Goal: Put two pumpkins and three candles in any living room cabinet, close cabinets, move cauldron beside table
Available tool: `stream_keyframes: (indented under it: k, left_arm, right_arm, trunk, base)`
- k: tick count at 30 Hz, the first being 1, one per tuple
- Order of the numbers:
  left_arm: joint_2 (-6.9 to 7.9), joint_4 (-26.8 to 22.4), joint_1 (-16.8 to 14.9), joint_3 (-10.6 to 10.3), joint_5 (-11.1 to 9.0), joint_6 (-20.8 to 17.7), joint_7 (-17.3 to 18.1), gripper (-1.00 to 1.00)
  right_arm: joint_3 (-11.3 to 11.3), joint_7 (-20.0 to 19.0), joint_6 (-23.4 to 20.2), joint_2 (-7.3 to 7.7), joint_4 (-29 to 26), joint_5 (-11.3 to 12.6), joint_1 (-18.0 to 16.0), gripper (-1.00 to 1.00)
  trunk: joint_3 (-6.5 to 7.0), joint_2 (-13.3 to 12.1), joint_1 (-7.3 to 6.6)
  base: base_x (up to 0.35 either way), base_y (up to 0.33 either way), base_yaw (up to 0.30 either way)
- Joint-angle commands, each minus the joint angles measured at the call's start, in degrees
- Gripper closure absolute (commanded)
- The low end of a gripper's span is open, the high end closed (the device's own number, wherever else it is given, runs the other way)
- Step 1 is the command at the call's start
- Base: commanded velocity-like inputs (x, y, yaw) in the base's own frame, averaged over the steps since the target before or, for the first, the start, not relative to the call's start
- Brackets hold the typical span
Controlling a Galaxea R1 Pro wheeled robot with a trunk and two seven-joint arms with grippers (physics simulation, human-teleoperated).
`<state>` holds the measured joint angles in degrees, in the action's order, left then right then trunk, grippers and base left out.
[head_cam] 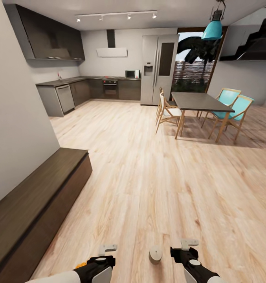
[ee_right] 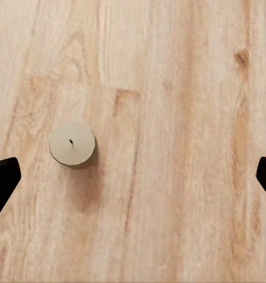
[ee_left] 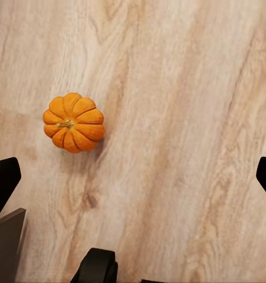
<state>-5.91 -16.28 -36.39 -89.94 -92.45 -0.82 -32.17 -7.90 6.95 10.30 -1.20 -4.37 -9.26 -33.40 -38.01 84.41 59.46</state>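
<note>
The main risk is judged to lie in the approach. In the left wrist view the pumpkin [ee_left: 74, 122] is seen off to one side of the line between the fingertips, so a straight descent could clip its ribbed side and send it rolling across the wooden floor [head_cam: 156, 177]. The same is judged for the candle [ee_right: 72, 143], which sits off-centre in the right wrist view; a glancing touch could tip the stubby cylinder or push it away. A further hazard is seen in the low reach itself: both items rest on the floor, close in front of the robot, and a hard descent could drive the fingertips into the boards.

The left tool [ee_left: 133, 177] is held wide apart, its dark fingertips [ee_left: 3, 183] showing at opposite edges of the wrist view; nothing is held or touched. The right tool [ee_right: 133, 177] is likewise spread wide and empty, hanging above the candle [head_cam: 155, 254], which is seen in the head view between the two arms. The cabinet [head_cam: 34, 200] runs along the wall on the left, and its fronts appear closed.
</note>
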Motion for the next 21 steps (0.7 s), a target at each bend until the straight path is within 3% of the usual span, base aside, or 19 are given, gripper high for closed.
stream_keyframes:
  k: [1,15,21]
  left_arm:
    - [0.04,0.0,0.0,0.0,0.0,0.0,0.0,-1.0]
    - [0.11,0.1,0.0,0.0,0.0,0.0,0.0,-1.0]
    - [0.1,0.1,0.0,0.1,0.0,0.0,0.0,-1.0]
  right_arm:
    - [0.0,0.0,0.0,-0.01,0.0,0.0,0.0,-1.0]
    - [1.9,0.0,0.2,-0.11,0.0,0.0,0.2,-1.0]
    - [2.0,-0.2,0.1,-0.12,0.1,0.2,0.2,-1.0]
  trunk:
    - [0.08,0.0,0.0]
    - [1.16,0.0,0.0]
    - [1.28,0.0,0.0]
  base:
    - [0.0,0.0,-0.19]
    - [0.0,0.0,-0.187]
    - [0.0,0.0,-0.05]
